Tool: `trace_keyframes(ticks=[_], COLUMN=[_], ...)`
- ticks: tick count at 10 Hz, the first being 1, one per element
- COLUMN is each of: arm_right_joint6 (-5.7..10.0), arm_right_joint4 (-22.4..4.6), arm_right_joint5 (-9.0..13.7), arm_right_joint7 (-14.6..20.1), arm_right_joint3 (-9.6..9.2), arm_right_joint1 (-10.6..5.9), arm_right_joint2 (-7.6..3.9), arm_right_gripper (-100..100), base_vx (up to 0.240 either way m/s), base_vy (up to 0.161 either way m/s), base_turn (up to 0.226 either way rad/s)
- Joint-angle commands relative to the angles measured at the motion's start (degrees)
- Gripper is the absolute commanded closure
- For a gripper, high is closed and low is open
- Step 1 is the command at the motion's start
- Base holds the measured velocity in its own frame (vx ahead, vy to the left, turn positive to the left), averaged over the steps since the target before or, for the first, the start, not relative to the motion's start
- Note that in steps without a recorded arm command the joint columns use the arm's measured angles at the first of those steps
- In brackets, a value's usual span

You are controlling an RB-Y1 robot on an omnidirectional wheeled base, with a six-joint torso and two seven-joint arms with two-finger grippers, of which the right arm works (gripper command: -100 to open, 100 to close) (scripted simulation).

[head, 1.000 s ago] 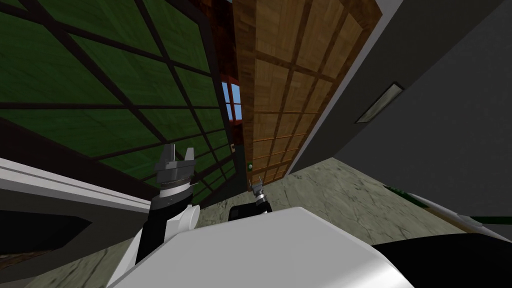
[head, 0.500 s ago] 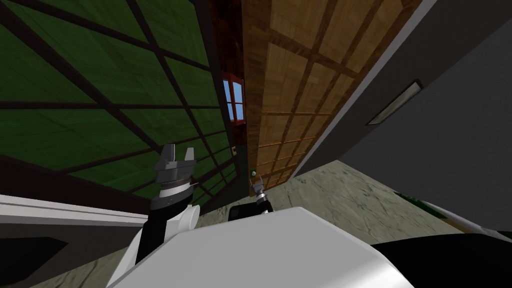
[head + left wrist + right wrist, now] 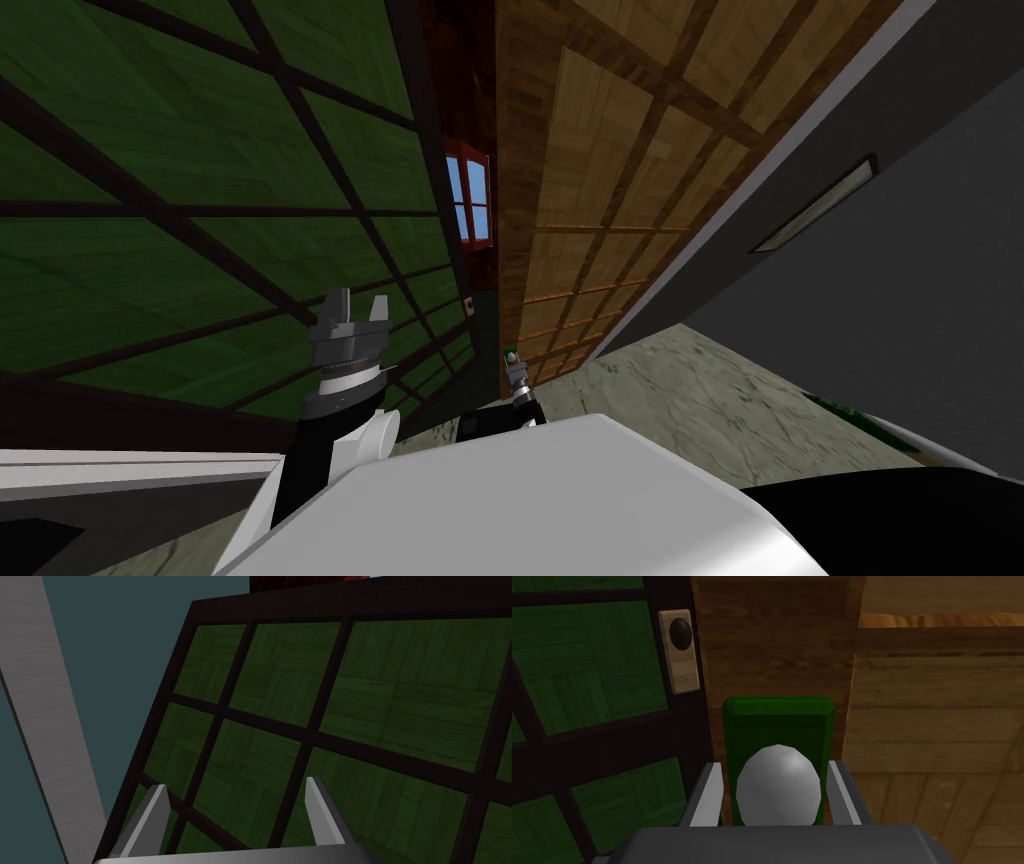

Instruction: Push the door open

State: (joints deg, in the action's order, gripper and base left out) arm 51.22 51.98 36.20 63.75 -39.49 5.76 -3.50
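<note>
A brown wooden panelled door [image 3: 620, 200] stands at the right and a green panelled door [image 3: 200, 150] with dark bars at the left. The wooden door [image 3: 937, 726] carries a grey round knob [image 3: 777, 788] on a green plate [image 3: 777, 718] near its edge. My right gripper [image 3: 774, 768] is open around that knob, one finger at each side. In the head view the right gripper [image 3: 512, 362] is low against the wooden door's edge. My left gripper [image 3: 348, 305] is raised in front of the green door [image 3: 350, 726], and the left gripper [image 3: 235, 788] is open and holds nothing.
A narrow gap between the doors shows a red-framed window [image 3: 468, 200]. The green door [image 3: 587, 666] bears a pale plate with a dark knob [image 3: 681, 633]. A grey wall [image 3: 900, 300] runs along the right, over stone-patterned floor [image 3: 720, 410]. A white ledge [image 3: 130, 465] lies low at the left.
The whole head view has shifted: I have moved closer to the doors, which now loom larger, with less floor showing. The right gripper has come up to the knob; the left arm keeps its pose.
</note>
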Motion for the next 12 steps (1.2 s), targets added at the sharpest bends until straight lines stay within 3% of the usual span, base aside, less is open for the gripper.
trace_keyframes(ticks=[1, 5, 6, 12], arm_right_joint6=[-0.06, -0.06, 0.24, 1.33], arm_right_joint4=[-0.01, -0.01, -0.52, -1.68], arm_right_joint5=[0.01, 0.01, 0.51, 1.79], arm_right_joint7=[0.0, 0.0, -0.33, -1.19], arm_right_joint3=[0.02, 0.02, 2.31, 8.32], arm_right_joint1=[-0.01, -0.01, -0.41, -1.5], arm_right_joint2=[-0.02, -0.02, -0.28, -0.63], arm_right_gripper=[100, 100, 100, 100], base_vx=[-0.024, -0.006, 0.021, 0.037], base_vy=[-0.007, -0.002, 0.006, 0.005], base_turn=[0.002, 0.002, 0.279, 0.166])
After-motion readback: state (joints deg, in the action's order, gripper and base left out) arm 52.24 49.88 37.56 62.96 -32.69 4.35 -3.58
